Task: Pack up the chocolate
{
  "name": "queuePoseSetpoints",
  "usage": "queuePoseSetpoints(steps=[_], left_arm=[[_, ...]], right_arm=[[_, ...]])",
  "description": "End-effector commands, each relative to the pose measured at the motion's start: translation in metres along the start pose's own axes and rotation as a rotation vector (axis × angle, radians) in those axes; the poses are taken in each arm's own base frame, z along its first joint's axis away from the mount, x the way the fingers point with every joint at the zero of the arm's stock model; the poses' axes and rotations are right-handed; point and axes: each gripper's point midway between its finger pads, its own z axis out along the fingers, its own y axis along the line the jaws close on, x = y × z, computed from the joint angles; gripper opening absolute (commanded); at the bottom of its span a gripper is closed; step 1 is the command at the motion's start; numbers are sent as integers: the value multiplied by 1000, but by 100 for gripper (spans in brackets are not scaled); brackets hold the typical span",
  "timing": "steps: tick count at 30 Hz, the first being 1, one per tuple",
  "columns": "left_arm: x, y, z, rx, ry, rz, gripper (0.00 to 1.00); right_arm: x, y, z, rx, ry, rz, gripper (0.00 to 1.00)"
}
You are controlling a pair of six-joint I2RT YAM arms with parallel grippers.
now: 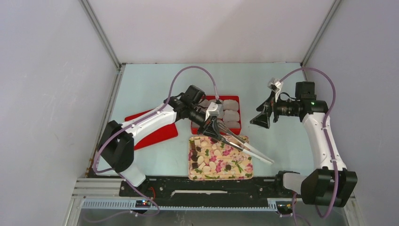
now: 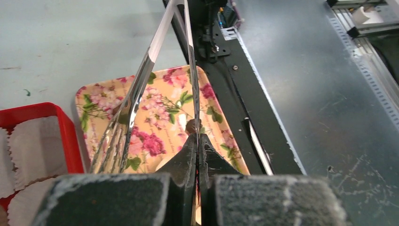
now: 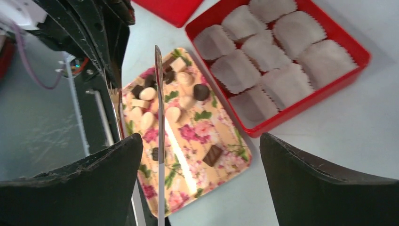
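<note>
The chocolate (image 1: 212, 157), cream and dark pieces, lies loose on a floral tray (image 1: 221, 178); the right wrist view shows the chocolate (image 3: 187, 101) grouped at the tray's (image 3: 207, 129) far end. My left gripper (image 1: 211, 126) hovers over the tray's back edge, shut on one arm of metal tongs (image 1: 244, 147) that slant out over the tray. In the left wrist view that arm runs into the closed left gripper (image 2: 197, 136) while the tongs' (image 2: 141, 80) other arm splays left. My right gripper (image 1: 260, 121) hangs open to the right, high above the table. The tongs (image 3: 160, 117) pass just clear of its left finger.
A red box (image 1: 235, 131) of grey crinkled paper cups (image 3: 277, 52) stands just behind the tray. A red lid (image 1: 157, 134) lies to the left under the left arm. The black base rail (image 1: 211, 186) runs along the tray's near edge.
</note>
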Motion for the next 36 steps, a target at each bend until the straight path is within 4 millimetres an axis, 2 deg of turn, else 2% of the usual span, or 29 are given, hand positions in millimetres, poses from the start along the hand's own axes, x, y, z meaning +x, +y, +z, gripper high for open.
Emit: queuePoseSetpoints(steps=[1,4,9,14,20,22,25,27,31,36], left_arm=[[-44,-28,-17,78,-93,124,0],[-55,-22,-23,56,-115,116,0],[-78,-1,-32,3,-173,56,0],[-89,13,-36,-1,-213,35,0],[-110,18,-39,3,-303,29,0],[-124,19,-44,-4,-387,47,0],[-149,5,-60,70,-534,35,0],[-152,13,-61,137,-536,-89,0],[-147,18,-57,120,-554,-73,0],[-143,22,-53,122,-561,-107,0]], right_arm=[[-3,22,3,-156,-44,8,95],[5,23,4,-176,-25,17,93],[17,32,6,-224,-15,41,91],[35,35,13,-252,23,76,91],[47,31,20,-258,35,101,92],[47,32,22,-270,33,106,91],[45,35,24,-294,20,118,85],[43,37,24,-308,6,124,83],[36,41,21,-316,-24,124,79],[33,41,19,-297,-27,110,69]])
